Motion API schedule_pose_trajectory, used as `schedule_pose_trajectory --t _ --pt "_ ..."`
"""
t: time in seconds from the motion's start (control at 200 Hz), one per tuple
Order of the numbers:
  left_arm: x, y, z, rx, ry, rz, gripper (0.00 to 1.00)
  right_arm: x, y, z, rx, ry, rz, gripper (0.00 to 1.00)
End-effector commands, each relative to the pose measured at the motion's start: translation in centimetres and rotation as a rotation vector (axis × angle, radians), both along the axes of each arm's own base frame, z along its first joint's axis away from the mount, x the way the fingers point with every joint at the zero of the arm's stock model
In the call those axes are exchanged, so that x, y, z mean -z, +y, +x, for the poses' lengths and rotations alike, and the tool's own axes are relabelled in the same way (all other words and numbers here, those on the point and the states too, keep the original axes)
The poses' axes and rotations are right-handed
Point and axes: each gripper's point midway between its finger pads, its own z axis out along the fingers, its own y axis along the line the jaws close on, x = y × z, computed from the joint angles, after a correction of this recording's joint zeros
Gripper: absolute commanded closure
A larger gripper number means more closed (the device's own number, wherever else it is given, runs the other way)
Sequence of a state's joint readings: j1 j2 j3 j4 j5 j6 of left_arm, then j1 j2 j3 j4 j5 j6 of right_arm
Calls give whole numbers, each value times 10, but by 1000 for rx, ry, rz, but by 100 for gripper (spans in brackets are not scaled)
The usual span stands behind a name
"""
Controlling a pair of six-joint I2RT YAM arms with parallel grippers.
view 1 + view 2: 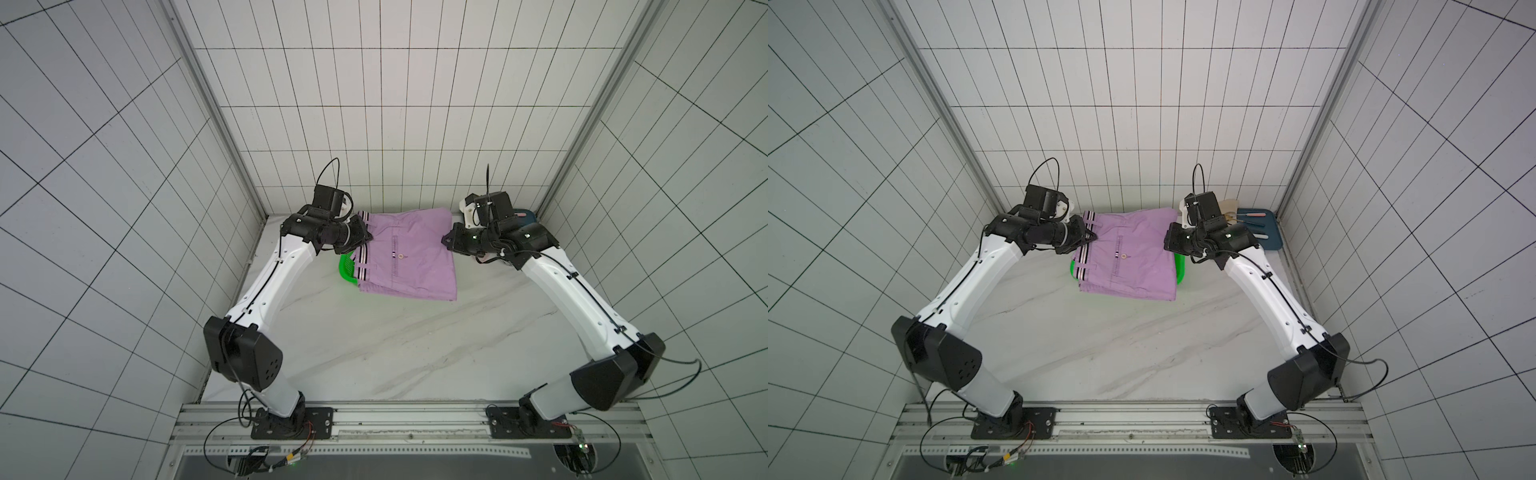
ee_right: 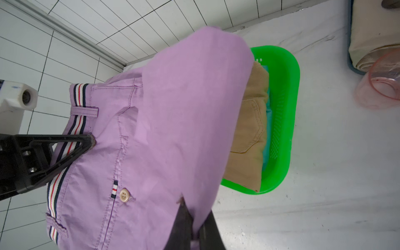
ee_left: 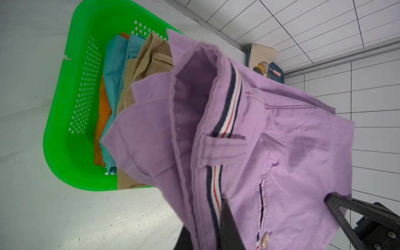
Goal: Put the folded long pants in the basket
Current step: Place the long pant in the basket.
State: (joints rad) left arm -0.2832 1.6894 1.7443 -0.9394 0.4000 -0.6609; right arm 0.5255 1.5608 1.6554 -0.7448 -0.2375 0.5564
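Holding the lilac pants between them, both grippers are clamped on cloth. The left gripper pinches the striped waistband at the bundle's 9 o'clock edge; the right gripper pinches the plain folded edge at 3 o'clock. The bundle hangs in the air, spread roughly flat, above the basket. The basket sits toward 12 o'clock on the table, near the back wall. In both top views the pants hide most of it, and only slivers of green rim show.

Handling, as judged: light, thin woven cotton – soft, limp, not fragile and not slippery. It sags wherever it is unsupported, and the left wrist view shows layers gaping open at the waistband end. A single pinch would likely let the fold spill. The two opposite-edge holds, each taking all layers, look like the right places to grip. The waistband is the firmest part.

Containers: the basket holds three folded pairs in a stack – orange pants lowest, teal pants next, tan pants uppermost. They fill much of the floor, so the lilac pair must go on top. A dark blue tray at 1 o'clock carries a cream cloth and cutlery. A clear pink cup stands just beside it, apart from the basket.
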Motion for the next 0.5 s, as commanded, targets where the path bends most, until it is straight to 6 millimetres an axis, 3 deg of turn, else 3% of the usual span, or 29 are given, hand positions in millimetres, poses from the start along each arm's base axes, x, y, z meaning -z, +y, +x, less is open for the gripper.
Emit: schedule_pose_trajectory --t 0.0,0.115,0.21,0.495 --pt "-5 0 31 23 -51 -12 100 -13 -4 42 19 -73 41 100" --pt "9 -15 56 58 -56 -47 100 14 -6 73 41 -28 41 100" --pt "27 -19 73 65 -52 -42 100 48 -5 94 44 27 32 100" --pt "104 -7 99 48 25 60 100 143 -9 123 64 166 -34 100"
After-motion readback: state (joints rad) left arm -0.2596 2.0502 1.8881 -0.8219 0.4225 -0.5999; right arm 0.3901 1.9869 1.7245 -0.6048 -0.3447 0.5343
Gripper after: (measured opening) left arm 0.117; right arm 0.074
